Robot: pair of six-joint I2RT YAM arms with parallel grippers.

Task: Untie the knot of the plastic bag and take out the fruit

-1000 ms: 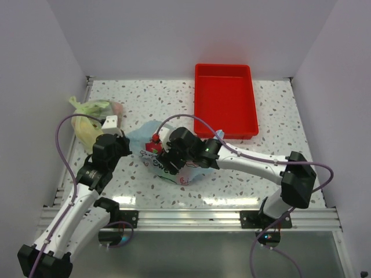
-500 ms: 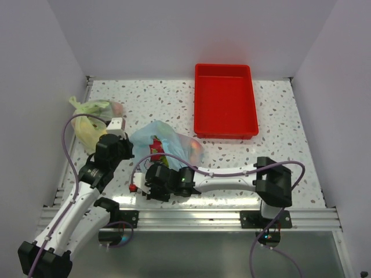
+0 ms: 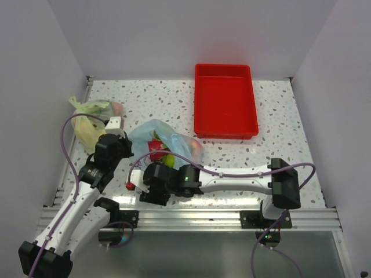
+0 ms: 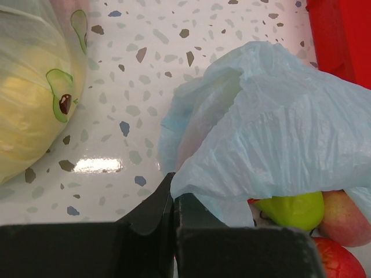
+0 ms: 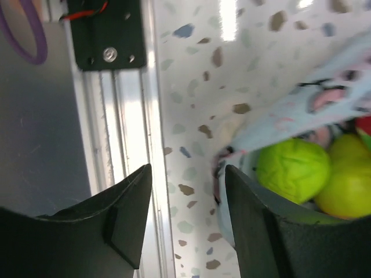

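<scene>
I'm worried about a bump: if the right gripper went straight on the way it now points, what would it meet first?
Probably bare table: the open right gripper faces speckled top beside the rail, the plastic bag lying just off to one side. Depth is unclear.

Two grippers: left gripper (image 4: 174,200), right gripper (image 5: 186,174). Two bags: light blue bag (image 3: 145,132) mid frame, yellow-green bag (image 3: 87,127) at left. One red tray (image 3: 225,98), upper right. Fruit peeking out: two green fruits (image 5: 293,171), one pink fruit (image 4: 346,208), one red fruit (image 4: 339,260).
</scene>
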